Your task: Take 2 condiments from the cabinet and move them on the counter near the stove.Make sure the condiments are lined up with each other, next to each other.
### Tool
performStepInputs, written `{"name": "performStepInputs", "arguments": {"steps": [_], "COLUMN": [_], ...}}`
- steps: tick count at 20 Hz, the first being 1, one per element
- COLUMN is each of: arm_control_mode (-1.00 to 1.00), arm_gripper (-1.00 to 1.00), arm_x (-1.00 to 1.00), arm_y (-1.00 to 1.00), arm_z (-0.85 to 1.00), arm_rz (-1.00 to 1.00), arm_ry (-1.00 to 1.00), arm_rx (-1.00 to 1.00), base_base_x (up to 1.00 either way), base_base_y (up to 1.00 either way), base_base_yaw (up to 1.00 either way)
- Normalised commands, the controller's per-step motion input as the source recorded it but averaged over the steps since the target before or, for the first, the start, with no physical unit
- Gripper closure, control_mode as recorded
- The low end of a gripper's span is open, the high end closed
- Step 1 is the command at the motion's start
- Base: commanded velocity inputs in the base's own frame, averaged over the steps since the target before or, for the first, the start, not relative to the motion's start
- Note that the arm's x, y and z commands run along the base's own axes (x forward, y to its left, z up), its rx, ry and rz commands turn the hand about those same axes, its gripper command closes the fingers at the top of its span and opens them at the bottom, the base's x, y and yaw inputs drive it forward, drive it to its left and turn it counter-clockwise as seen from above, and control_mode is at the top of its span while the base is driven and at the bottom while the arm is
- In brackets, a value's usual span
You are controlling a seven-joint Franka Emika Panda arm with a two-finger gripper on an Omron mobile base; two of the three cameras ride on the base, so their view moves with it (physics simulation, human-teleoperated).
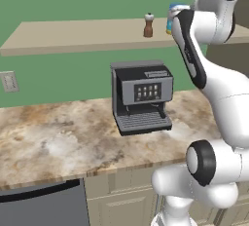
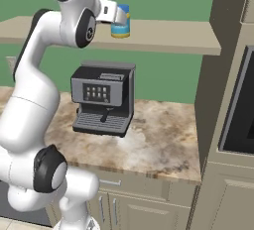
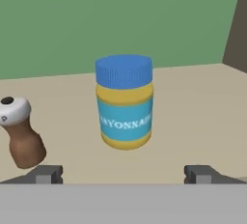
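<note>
**A:** Status. Landmark is the wall shelf (image 1: 73, 36). Below it, on the marbled counter (image 1: 53, 144), sits the coffee machine (image 1: 142, 97) (not part of the job). On the shelf board itself: mayonnaise jar (image 3: 125, 103), blue lid, yellow band, upright; brown shaker (image 3: 19, 133) just beside it on the shelf, apart, not touching.

**B:** Gripper?

**A:** Gripper (image 3: 123, 172) is level with the shelf top, facing the jar, fingers spread wide, nothing between them. Jar sits roughly centred between the fingertips (image 3: 46, 174) in the hand view, a little short of contact by my read.

**B:** So the step is the jar pick.

**A:** Looks like it. To do it well: advance straight along the shelf surface, keep the hand level, let the fingers straddle the label band rather than the lid (lid edge would likely slip). Jar is wide, so the margin each side is thin; stay centred.

**B:** Shaker risk?

**A:** One finger passes on the shaker's side. Any drift that way could tip it. Close only once the jar is well between the pads, then lift clear of the shelf before pulling back.
</note>
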Motion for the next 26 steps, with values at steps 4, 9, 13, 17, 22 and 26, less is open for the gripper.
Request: {"name": "performStepInputs", "arguments": {"steps": [4,9,13,17,22,26], "arm_control_mode": [-1.0,-1.0,-1.0,-1.0,-1.0,-1.0], "arm_gripper": [-1.0,-1.0,-1.0,-1.0,-1.0,-1.0], "arm_x": [0.09,0.04,0.08,0.14,0.13,0.13], "arm_y": [0.0,0.0,-0.01,-0.02,-0.06,-0.05], "arm_z": [0.14,0.14,0.0,0.0,0.05,0.08], "arm_rz": [0.0,0.0,0.0,0.0,0.0,0.0], "arm_ry": [-0.06,-0.09,-0.04,0.0,0.0,0.0], "arm_rx": [0.0,0.0,0.0,0.0,0.0,0.0], "base_base_x": [0.0,0.0,0.0,0.0,0.0,0.0], "base_base_y": [0.0,0.0,0.0,0.0,0.0,0.0], "base_base_yaw": [0.0,0.0,0.0,0.0,0.0,0.0]}}
